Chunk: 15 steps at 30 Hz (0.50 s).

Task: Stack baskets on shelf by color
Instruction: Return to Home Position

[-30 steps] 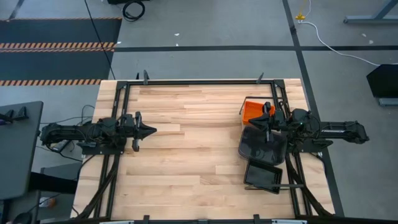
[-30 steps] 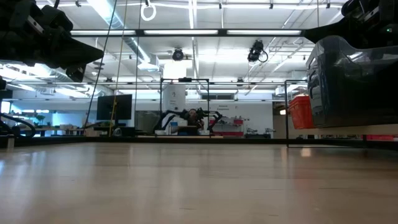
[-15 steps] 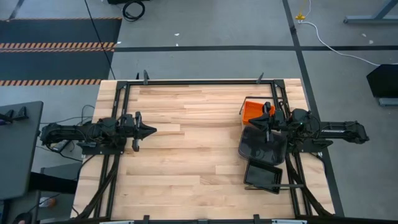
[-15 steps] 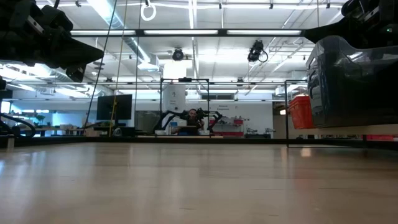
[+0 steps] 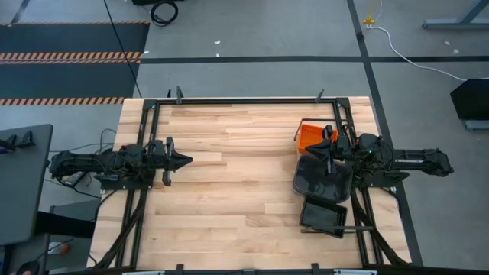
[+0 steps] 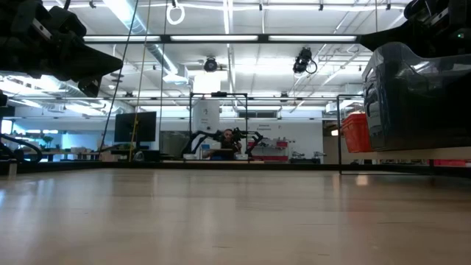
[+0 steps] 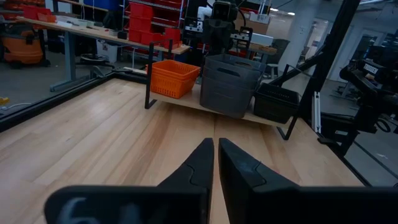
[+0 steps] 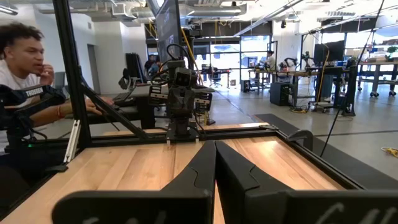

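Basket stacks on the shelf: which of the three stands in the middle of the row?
The dark grey stack, between the orange stack and the black slatted stack on the shelf; it also rises higher than both.

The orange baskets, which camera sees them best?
The left wrist view: the orange baskets stand in plain sight on the shelf, beside the grey baskets. The high view shows only part of them from above, the low view a sliver beside the grey ones, the right wrist view nothing.
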{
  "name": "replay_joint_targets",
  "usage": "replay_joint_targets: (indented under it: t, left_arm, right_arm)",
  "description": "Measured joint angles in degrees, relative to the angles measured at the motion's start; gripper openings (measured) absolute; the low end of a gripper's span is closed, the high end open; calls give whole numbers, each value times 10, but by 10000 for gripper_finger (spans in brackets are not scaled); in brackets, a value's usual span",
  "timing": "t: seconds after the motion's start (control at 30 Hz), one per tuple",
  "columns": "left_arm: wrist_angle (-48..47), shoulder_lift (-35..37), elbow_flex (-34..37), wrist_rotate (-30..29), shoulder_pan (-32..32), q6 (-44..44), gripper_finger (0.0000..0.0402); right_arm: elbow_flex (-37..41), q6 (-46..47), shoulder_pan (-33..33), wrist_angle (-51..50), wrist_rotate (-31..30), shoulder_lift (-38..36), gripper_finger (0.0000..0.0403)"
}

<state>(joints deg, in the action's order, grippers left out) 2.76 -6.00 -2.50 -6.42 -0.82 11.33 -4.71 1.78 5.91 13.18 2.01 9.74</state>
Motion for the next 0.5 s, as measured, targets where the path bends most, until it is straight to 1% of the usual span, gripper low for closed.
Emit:
replay_joint_targets:
  t: [0.27,0.5]
  left_arm:
    - [0,0,0,0,0,0,23]
    - [0,0,0,0,0,0,32]
  right_arm:
    - [0,0,0,0,0,0,16]
    - [0,0,0,0,0,0,16]
